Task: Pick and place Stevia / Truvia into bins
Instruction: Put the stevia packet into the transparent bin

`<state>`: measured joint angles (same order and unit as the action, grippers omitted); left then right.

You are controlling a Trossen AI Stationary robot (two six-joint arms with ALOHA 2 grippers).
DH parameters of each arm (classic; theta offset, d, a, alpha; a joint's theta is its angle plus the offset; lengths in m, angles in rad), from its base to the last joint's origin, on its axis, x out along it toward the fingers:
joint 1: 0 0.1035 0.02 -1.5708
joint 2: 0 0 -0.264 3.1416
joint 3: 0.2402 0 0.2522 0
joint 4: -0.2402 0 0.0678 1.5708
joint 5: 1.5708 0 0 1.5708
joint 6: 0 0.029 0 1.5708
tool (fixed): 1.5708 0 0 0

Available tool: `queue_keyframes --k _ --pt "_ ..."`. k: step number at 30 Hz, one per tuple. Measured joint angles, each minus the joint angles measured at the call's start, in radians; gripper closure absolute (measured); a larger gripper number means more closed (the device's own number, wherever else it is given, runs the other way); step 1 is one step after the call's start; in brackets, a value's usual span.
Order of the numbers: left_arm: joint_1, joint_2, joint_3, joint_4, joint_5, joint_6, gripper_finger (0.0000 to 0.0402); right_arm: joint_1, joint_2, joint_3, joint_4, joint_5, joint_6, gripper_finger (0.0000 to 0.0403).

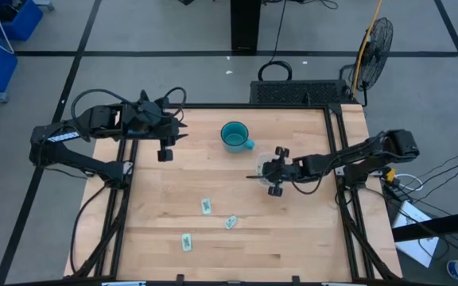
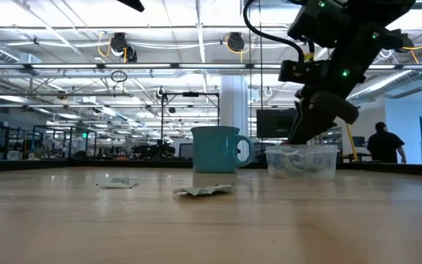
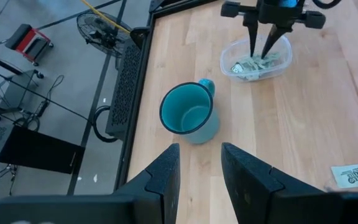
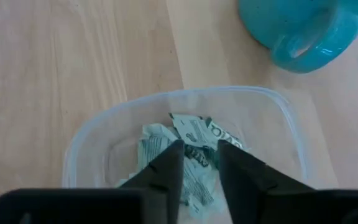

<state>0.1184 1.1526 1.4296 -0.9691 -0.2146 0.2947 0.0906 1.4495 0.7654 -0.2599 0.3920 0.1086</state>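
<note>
Nearby: teal mug [image 1: 234, 137] beside clear bin [image 4: 185, 149]; right gripper [image 4: 199, 163] narrowly parted over binned packets [image 4: 191, 155]; high view alone shows three loose packets [image 1: 206, 206]

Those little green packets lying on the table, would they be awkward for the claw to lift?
Probably. The packets lie flat on the wood, leaving little edge to pinch. They look light and floppy: those in the clear bin are crumpled. A nudge would likely slide them.

A teal mug [image 1: 234, 137] with a handle stands upright on the wooden table [image 1: 293, 238], a black fan [image 1: 374, 44] stands on the floor beyond it, and a person [image 2: 387, 144] stands far off.
</note>
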Motion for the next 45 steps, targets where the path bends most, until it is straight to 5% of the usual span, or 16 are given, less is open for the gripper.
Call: queue_keyframes --k 9,16,21,27,35,45 --pt "0.0 0.0 0.0 0.0 0.0 0.015 0.0277 0.011 -0.002 0.001 0.179 0.008 -0.134 0.0236" --pt "0.0 0.0 0.0 -0.014 -0.001 0.017 0.0277 0.032 0.054 0.012 0.466 -0.39 -0.222 0.0229" --pt "0.0 0.0 0.0 -0.013 -0.005 0.016 0.0277 0.101 0.168 0.011 0.659 -0.526 -0.236 0.0229" --pt "0.0 0.0 0.0 -0.012 -0.005 0.007 0.0277 0.167 0.32 0.068 0.81 -0.532 -0.26 0.0229" --pt "0.0 0.0 0.0 -0.011 -0.003 -0.068 0.0277 0.18 0.519 0.245 0.698 -0.532 -0.235 0.0229" --pt "-0.002 0.0 0.0 -0.024 0.005 -0.088 0.0277 0.174 0.638 0.266 0.691 -0.531 -0.2 0.0229"
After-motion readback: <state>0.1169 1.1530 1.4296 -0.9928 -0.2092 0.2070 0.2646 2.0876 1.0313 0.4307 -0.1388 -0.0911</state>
